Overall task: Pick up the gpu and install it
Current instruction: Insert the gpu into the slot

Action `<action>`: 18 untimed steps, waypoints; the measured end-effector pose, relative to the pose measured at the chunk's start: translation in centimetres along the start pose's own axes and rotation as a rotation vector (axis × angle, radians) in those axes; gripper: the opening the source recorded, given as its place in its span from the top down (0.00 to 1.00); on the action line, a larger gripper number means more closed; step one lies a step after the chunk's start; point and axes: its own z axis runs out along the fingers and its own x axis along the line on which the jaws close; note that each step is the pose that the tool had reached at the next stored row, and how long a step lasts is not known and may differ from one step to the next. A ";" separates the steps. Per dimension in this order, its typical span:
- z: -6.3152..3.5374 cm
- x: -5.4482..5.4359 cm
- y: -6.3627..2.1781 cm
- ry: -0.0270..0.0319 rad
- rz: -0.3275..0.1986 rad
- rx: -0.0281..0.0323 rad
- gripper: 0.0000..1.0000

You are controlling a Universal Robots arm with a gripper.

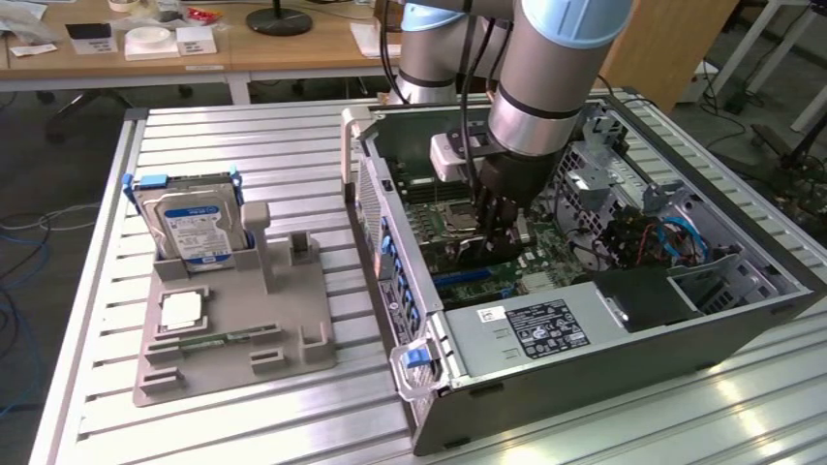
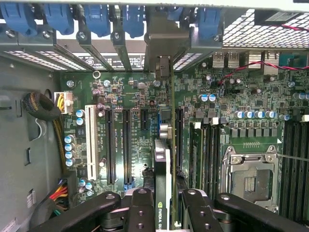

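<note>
The gpu (image 2: 163,159) stands edge-on over the motherboard (image 2: 140,96), its thin green board and black cooler running straight away from the camera. Its silver end bracket (image 2: 162,46) reaches the case's rear slot wall. My gripper (image 2: 166,212) is shut on the gpu, with one black finger (image 2: 140,208) on each side of the card. In the exterior view my gripper (image 1: 491,232) reaches down into the open computer case (image 1: 646,358), and the gpu (image 1: 472,257) is a dark shape below the fingers, close to the board.
Black expansion slots (image 2: 126,145) and a white slot (image 2: 90,145) lie beside the card, and the processor socket (image 2: 251,179) on its other side. Blue latches (image 2: 96,19) line the rear wall. A grey holder (image 1: 232,329) on the exterior view's left carries a hard drive (image 1: 194,228), a chip (image 1: 181,308) and a memory stick (image 1: 213,339).
</note>
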 end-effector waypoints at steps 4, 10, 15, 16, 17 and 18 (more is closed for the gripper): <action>0.00 0.0 0.00 0.0000 0.000 0.0000 0.73; 0.00 0.0 -0.15 0.0002 0.001 -0.0086 0.73; 0.01 0.0 -0.43 0.0005 0.001 -0.0210 0.73; 0.01 0.0 -0.42 0.0005 0.001 -0.0211 0.73; 0.01 0.0 -0.42 0.0006 0.002 -0.0212 0.73; 0.05 0.0 -0.43 0.0005 0.002 -0.0211 0.73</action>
